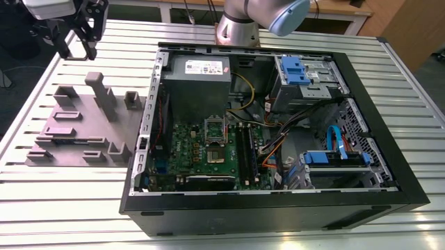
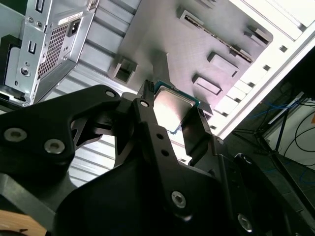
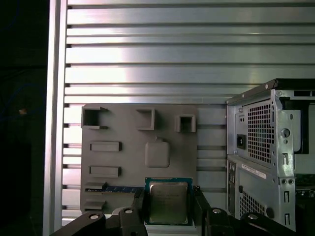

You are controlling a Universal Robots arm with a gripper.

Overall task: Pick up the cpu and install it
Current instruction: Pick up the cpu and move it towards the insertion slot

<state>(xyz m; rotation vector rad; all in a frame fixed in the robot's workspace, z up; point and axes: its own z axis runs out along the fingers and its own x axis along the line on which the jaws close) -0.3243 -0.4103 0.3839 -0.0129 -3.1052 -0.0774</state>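
The cpu (image 3: 168,201), a small square chip with a silvery top and a thin green edge, is clamped between my gripper's (image 3: 169,210) two black fingers (image 3: 139,209). In the second wrist view the cpu (image 2: 173,109) sits the same way in the gripper (image 2: 174,118), lifted above the grey holder block (image 2: 197,44). In the exterior view the gripper (image 1: 78,40) hangs high over the far left of the table, above the grey holder block (image 1: 83,125). The green motherboard (image 1: 208,151) with its silver socket frame (image 1: 215,136) lies inside the open computer case (image 1: 361,172).
The black computer case lies on its side on the slatted metal table (image 1: 70,198), to the exterior view's right of the holder block. Inside are a grey power supply (image 1: 198,78), blue drive cages (image 1: 295,70) and loose cables (image 1: 278,140). The arm's base (image 1: 240,26) stands behind the case.
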